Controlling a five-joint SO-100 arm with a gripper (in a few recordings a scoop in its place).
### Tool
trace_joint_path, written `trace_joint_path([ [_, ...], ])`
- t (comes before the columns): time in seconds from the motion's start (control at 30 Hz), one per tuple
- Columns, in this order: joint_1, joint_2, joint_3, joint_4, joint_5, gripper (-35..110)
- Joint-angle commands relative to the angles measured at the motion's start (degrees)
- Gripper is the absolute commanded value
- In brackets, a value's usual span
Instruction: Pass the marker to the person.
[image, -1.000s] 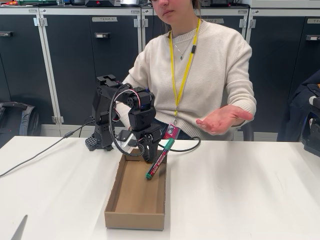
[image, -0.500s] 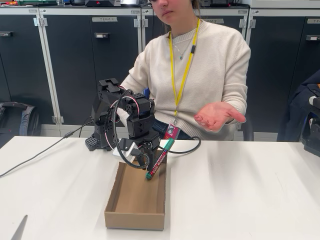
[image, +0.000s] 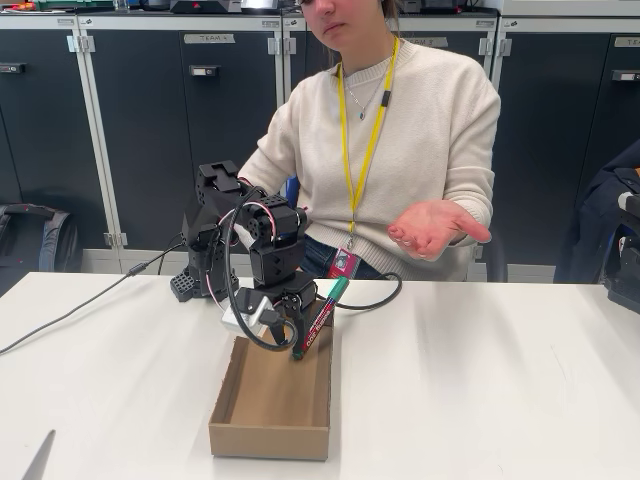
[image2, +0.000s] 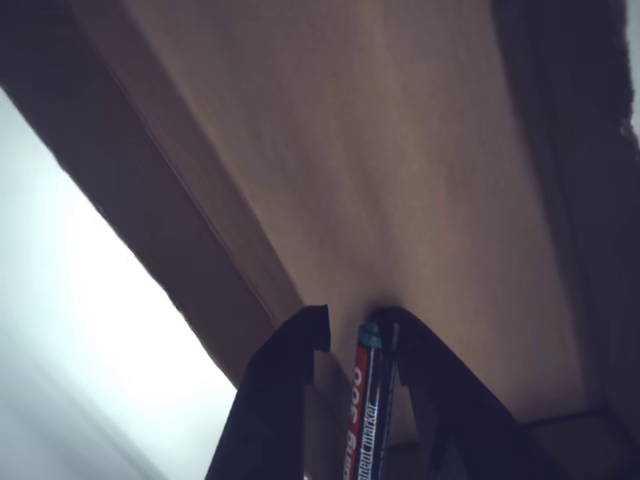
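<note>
Lowered into the cardboard box (image: 270, 430), green-capped red-labelled marker (image: 320, 318) leans between fingers (image2: 290, 350).

Your arm (image: 245, 245) is matte black plastic throughout, built of blocky motor housings, with a thick black cable looping down its front and thin red and white wires near the upper joint. A white block sits low by the wrist. In the wrist view, your gripper (image2: 352, 345) shows two dark, tapered fingers.
</note>
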Motion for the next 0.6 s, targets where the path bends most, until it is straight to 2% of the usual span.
trace_joint_path([
  [0.0,-2.4,3.6,-1.1,-0.3,-0.5,9],
  [0.57,-15.2,6.2,0.6,-1.3,3.2,9],
])
